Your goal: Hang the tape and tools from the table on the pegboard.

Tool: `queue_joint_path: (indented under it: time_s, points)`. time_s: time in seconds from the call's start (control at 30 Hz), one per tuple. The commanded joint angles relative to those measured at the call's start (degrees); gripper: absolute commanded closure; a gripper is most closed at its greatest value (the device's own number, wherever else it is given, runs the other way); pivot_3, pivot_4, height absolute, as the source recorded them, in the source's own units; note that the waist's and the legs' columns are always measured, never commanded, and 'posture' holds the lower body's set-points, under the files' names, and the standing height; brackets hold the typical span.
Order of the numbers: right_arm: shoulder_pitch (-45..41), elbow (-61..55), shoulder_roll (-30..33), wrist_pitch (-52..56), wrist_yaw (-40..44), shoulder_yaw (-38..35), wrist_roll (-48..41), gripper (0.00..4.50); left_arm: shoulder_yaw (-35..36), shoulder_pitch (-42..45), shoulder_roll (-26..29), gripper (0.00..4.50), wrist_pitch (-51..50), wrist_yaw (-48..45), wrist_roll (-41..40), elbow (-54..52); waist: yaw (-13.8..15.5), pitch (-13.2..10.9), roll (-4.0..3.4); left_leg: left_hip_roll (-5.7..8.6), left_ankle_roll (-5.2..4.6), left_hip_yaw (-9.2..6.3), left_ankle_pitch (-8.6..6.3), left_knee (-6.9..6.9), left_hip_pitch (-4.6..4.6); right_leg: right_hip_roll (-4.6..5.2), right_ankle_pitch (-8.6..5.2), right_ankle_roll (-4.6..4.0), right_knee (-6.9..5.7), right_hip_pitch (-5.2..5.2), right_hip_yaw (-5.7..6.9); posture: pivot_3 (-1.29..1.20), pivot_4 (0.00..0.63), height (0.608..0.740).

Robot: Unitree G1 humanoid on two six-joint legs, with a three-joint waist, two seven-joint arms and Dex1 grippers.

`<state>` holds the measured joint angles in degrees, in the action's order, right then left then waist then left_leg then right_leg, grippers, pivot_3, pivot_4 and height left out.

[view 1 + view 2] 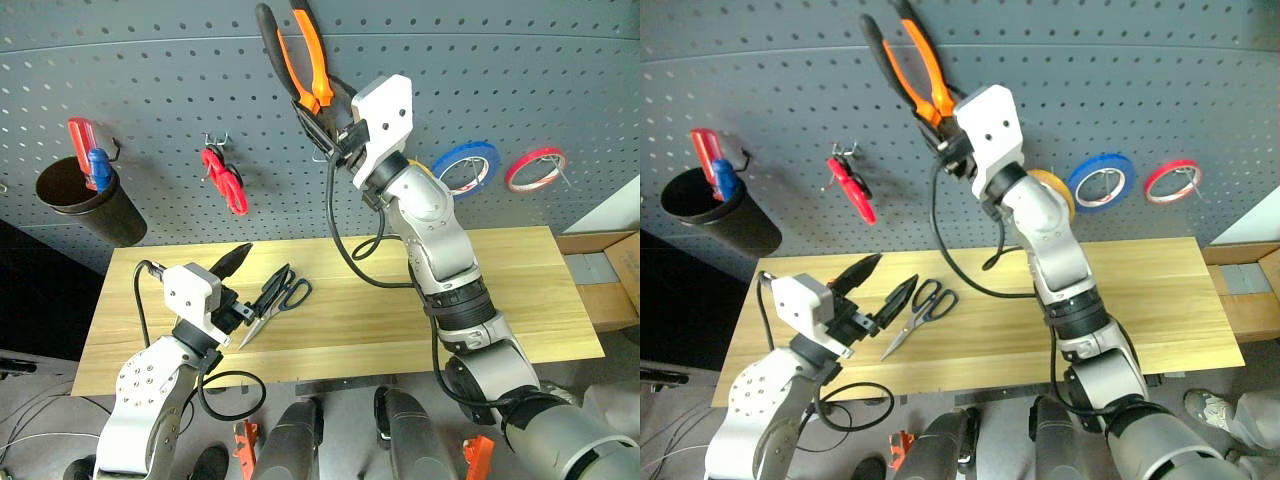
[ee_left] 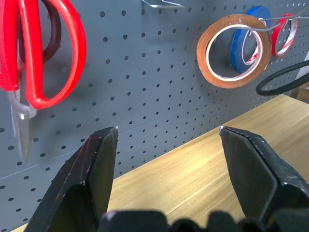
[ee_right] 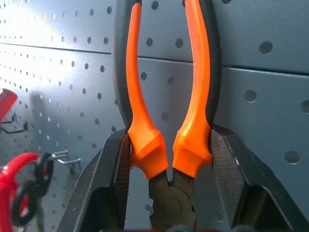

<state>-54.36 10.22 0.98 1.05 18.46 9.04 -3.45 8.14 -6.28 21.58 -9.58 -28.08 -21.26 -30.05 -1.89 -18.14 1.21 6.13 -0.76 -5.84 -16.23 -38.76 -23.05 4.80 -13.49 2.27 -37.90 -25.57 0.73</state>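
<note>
Black fingers [image 3: 104, 188] of the right gripper [image 1: 334, 118] are clamping the pliers [image 1: 300, 55], handles pointing up against the pegboard [image 1: 150, 80]; their nose is hidden. Left gripper [image 1: 243, 285] is hovering open, blue-handled scissors [image 1: 275, 300] just beside it on the table [image 1: 540, 290].

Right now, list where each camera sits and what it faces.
Left eye, head: down over table and pegboard; both arms show.
Right eye, head: same scene, scissors lying flat.
Left wrist: pegboard with tan tape; open left tool.
Right wrist: pegboard; right tool shut on pliers.
Shared: red scissors.
</note>
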Motion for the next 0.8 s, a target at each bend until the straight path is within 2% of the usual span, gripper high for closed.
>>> queue_joint_path:
  time_s: [0.03, 0.27, 0.53, 0.73, 0.8]
  points:
    - [-2.1, 0.5, -1.3, -4.5, -1.8, -0.8, 0.9, 2.63, 0.5, -0.8, 0.2, 0.90, 1.0, 0.3, 0.1, -2.6, 0.0, 0.0, 0.00, 0.00, 0.00, 0.00, 0.00, 0.00, 0.00, 0.00, 0.00, 0.00, 0.00, 0.00, 0.00, 0.01, 0.314, 0.740]
    - [-0.9, 4.6, -2.0, -7.0, -1.6, 0.0, 1.9, 2.63, 0.5, -1.2, 0.3, 0.90, 1.2, 0.4, 0.2, -2.6, 0.0, 0.0, 0.00, 0.00, 0.03, 0.00, 0.02, -0.01, 0.00, 0.00, 0.00, 0.00, -0.06, -0.01, -0.01, 0.01, 0.315, 0.740]
    - [2.8, 3.7, -2.9, -7.4, -1.0, 2.5, 3.9, 2.63, 0.6, -1.5, 0.5, 0.90, 1.2, 0.4, 0.5, -2.5, 0.0, 0.0, 0.00, 0.00, 0.07, -0.02, 0.04, 0.00, 0.01, -0.01, 0.01, -0.01, -0.09, -0.01, 0.00, 0.02, 0.314, 0.740]
    - [4.4, 1.7, -3.7, -1.9, -3.5, 1.9, 5.1, 2.63, 0.3, -0.7, 0.7, 0.90, 1.0, 0.2, 0.7, -2.1, -0.1, 0.0, 0.00, -0.01, 0.07, 0.00, 0.04, 0.01, 0.01, -0.03, 0.00, -0.01, -0.09, -0.05, -0.04, 0.01, 0.319, 0.740]
    - [4.4, 1.3, -3.6, -1.2, -3.5, 1.8, 5.1, 1.91, 0.3, -0.5, 0.7, 0.90, 1.0, 0.2, 0.8, -1.9, -0.1, 0.0, 0.00, -0.02, 0.07, 0.00, 0.04, 0.00, 0.01, -0.05, 0.01, -0.01, -0.11, -0.05, -0.04, 0.01, 0.319, 0.740]
